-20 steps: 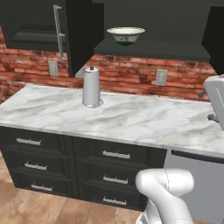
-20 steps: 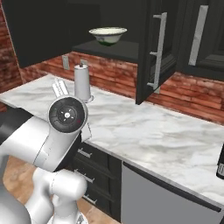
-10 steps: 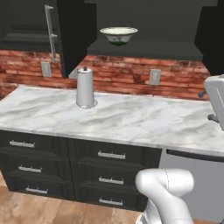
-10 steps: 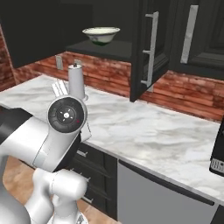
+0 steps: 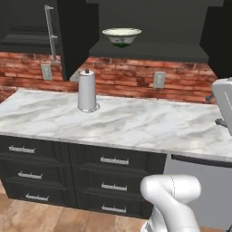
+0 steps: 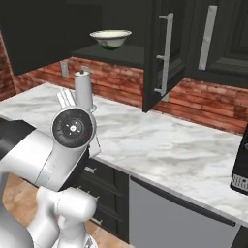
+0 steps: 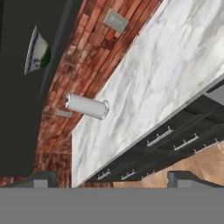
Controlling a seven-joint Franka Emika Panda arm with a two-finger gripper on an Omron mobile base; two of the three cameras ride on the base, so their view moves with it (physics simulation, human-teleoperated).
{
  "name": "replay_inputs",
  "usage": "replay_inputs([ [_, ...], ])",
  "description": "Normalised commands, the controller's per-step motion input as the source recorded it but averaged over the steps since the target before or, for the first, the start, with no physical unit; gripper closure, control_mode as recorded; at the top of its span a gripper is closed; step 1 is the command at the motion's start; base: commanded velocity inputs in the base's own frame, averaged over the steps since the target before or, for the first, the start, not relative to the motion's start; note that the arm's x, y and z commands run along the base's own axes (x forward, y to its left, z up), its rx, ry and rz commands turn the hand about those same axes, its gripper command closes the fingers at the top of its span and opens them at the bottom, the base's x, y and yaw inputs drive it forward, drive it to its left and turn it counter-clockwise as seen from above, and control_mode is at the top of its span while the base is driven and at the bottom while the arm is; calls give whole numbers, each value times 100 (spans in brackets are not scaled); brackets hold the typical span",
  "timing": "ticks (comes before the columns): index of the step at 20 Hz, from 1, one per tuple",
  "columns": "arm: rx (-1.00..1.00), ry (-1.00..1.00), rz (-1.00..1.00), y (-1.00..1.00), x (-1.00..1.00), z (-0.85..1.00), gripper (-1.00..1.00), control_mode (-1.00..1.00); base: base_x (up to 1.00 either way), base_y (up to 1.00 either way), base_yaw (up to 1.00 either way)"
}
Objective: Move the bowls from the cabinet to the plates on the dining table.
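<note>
Cream-white bowl (image 5: 121, 36) on open cabinet (image 5: 149, 50) shelf, above paper-towel roll (image 5: 87, 90); pincer (image 7: 111, 177) apart, empty, well short; step: approach; next: raise, reach, straddle rim.

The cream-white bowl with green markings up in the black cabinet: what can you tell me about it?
The cream-white bowl with green markings is round with a wide flaring rim, glossy like glazed ceramic, narrowing to a dark foot. It stands upright on the shelf of the open black wall cabinet, above the brick wall, its foot on the shelf. Nothing else touches it.
</note>
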Motion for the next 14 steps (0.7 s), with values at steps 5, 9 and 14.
replay_inputs([
  [5, 0, 0, 0, 0, 0, 0, -100, 100, 57, 8, 0],
  [9, 0, 0, 0, 0, 0, 0, -100, 100, 46, -6, -4],
  [14, 0, 0, 0, 0, 0, 0, -100, 100, -26, 3, -6],
])
